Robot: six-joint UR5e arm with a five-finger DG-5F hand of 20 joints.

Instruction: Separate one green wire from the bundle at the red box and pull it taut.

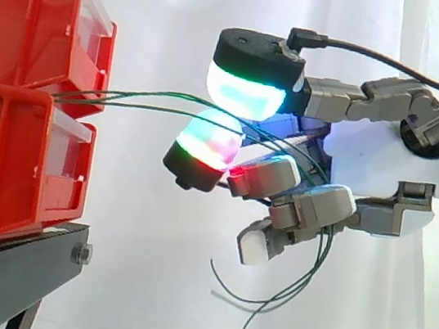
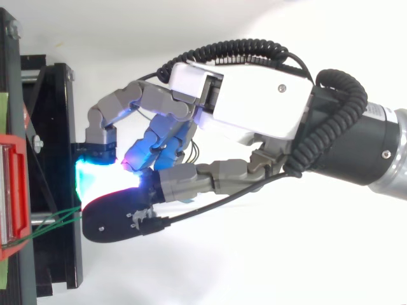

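Behind everything we see a white curtain (image 1: pixel 184 10). At the left of the side view a black stand (image 1: pixel 15 258) carries two red bins (image 1: pixel 4 165), stacked one on the other, with the lower bin's front reaching about to the stand's edge on the hand's side. The hand (image 1: pixel 370 154) comes in from the right and sits in the air just off that edge, level with the seam between the bins. In the top view its palm (image 2: pixel 254 101) faces sideways and its fingers reach toward the stand. The hand is partly closed. A broad pad (image 1: pixel 246 94) glowing green and cyan lies over a smaller one glowing red and magenta, and the other fingers are curled in below. The green wires (image 1: pixel 153 107) leave the seam between the bins and run across the gap nearly level. They pass between the two glowing pads and on through the curled fingers. Their loose ends hang in slack loops under the hand. We cannot tell whether a single strand is pinched apart from the others.
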